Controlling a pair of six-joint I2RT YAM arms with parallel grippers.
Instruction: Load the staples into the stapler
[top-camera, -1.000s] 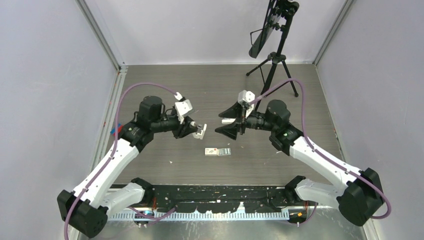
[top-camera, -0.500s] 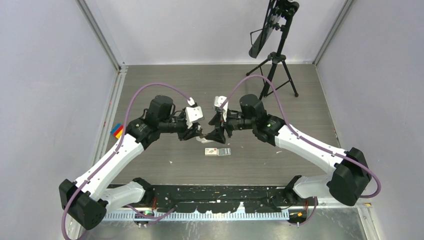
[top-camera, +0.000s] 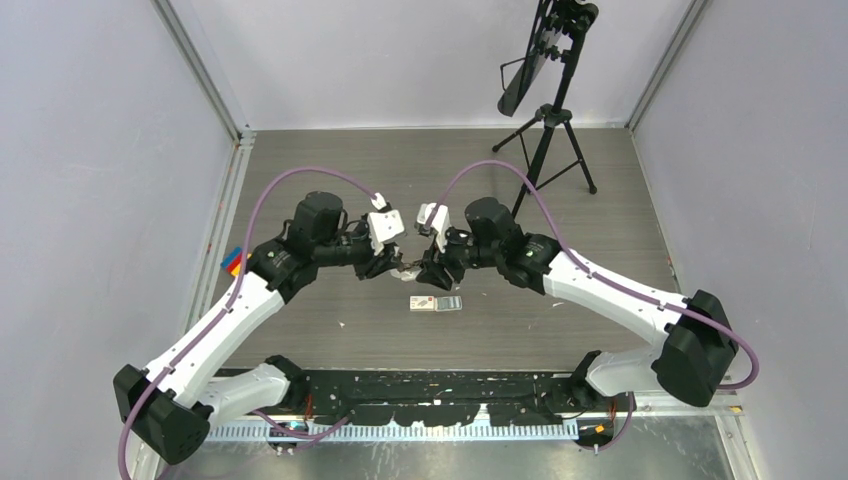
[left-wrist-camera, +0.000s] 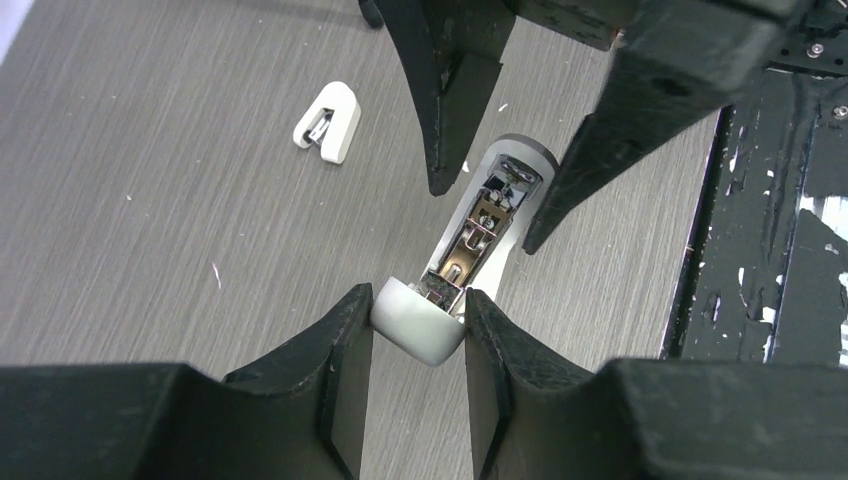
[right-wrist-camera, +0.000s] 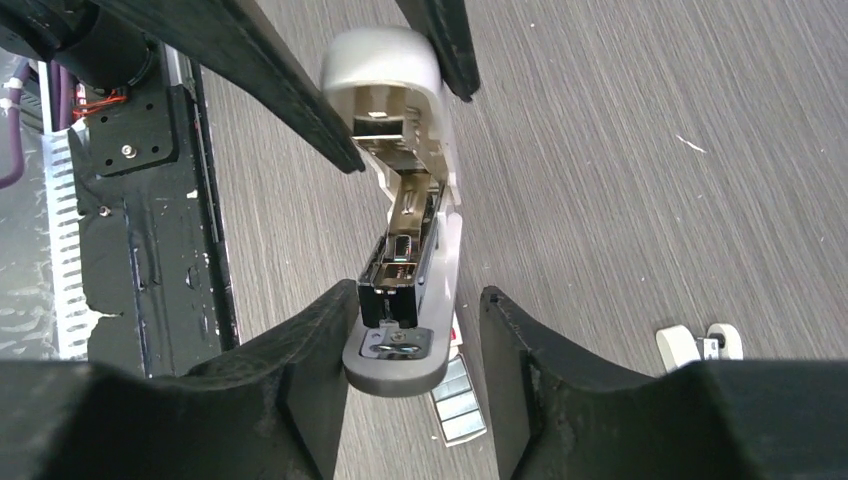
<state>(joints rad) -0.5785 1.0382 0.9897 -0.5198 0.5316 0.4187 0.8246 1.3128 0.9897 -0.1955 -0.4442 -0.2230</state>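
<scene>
Grey wood-grain tabletop (top-camera: 330, 170) is stretching beneath me while my two arms are facing each other above its middle. My left gripper (left-wrist-camera: 418, 308) is pinching the rounded white end of the stapler (left-wrist-camera: 482, 222), holding it above the table with its silver channel exposed. My right gripper (right-wrist-camera: 418, 305) is straddling the opposite grey end, jaws spread, with a gap showing on one side. Just beneath, the staples (top-camera: 436, 302) are lying in their box on the table. The shorter stapler (left-wrist-camera: 327, 122) is lying off to one side.

the top view looks down from high above the near edge over the whole table (top-camera: 600, 200). each wrist view sits close, facing the other from opposite ends of the stapler (left-wrist-camera: 480, 230), which all three share.
</scene>
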